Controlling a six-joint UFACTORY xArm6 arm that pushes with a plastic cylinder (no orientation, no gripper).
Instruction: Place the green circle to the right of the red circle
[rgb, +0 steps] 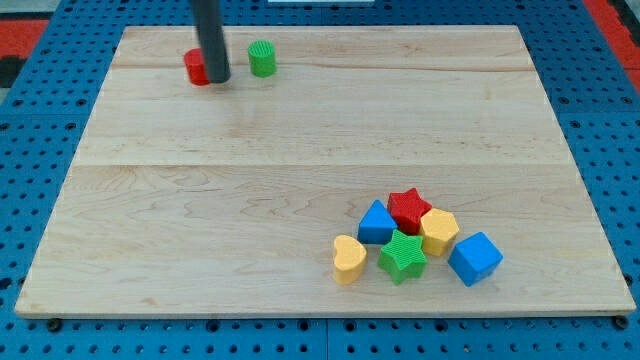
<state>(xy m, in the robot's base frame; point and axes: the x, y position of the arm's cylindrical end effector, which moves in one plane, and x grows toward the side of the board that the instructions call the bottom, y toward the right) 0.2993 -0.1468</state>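
A: Camera view first: what does the rod end show?

B: No jaws at all to spread or pinch; the arm ends in a plain dark rod. The robot's tip (216, 79) sits near the view's top left, just at the right edge of the red circle (196, 67), overlapping it in the picture. Whether it touches cannot be told.

A: And the green circle?

B: The green circle (262, 58) stands to the view's right of the tip, near but clearly apart, with bare wood between them. So the order from the view's left runs red circle, tip, green circle.

A: Then the job looks nearly done?

B: Judging by the layout, yes: the green circle already lies right of the red one, roughly level with it. What seems left is only drawing the tip clear without nudging either.

A: Anything else on the wooden board (300, 170)?

B: A cluster well apart at the view's lower right: a red star (408, 208), green star (402, 257), yellow heart (348, 259), another yellow block (439, 231), and two blue blocks (376, 222) (474, 257).
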